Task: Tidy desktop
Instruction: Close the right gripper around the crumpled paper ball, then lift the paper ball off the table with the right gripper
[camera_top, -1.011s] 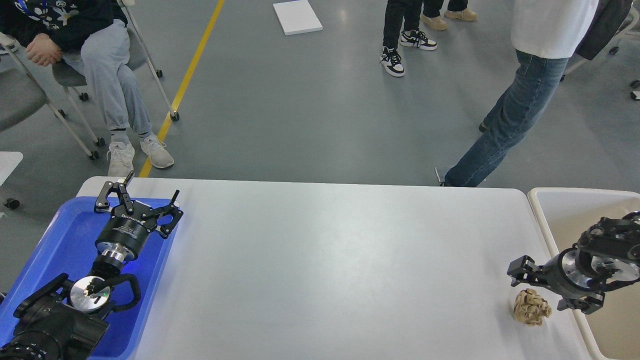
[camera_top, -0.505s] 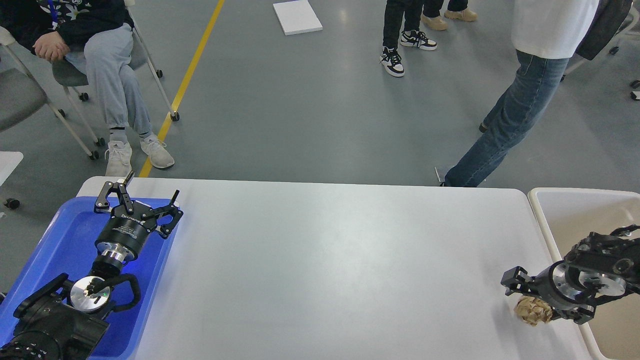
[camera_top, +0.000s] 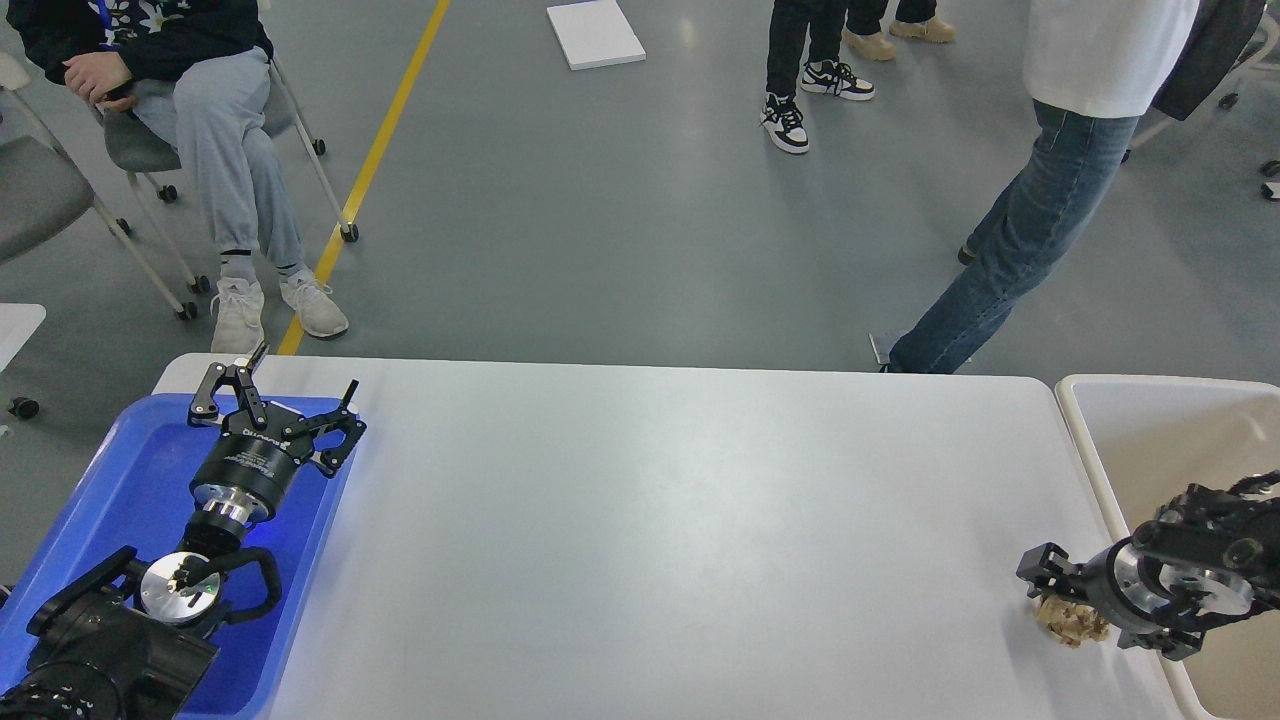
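The white desktop fills the lower part of the head view. A crumpled brown paper ball lies on it near the right edge. My right gripper is low over the ball with its open fingers on either side of it, hiding much of the ball. My left gripper is open and empty, held over the far end of the blue tray at the desktop's left edge.
A beige bin stands right of the desktop, beside my right arm. People stand on the grey floor beyond the far edge, and one sits on a chair at the far left.
My right gripper has come down and slightly right over the paper ball, which now shows less. The left arm has not moved.
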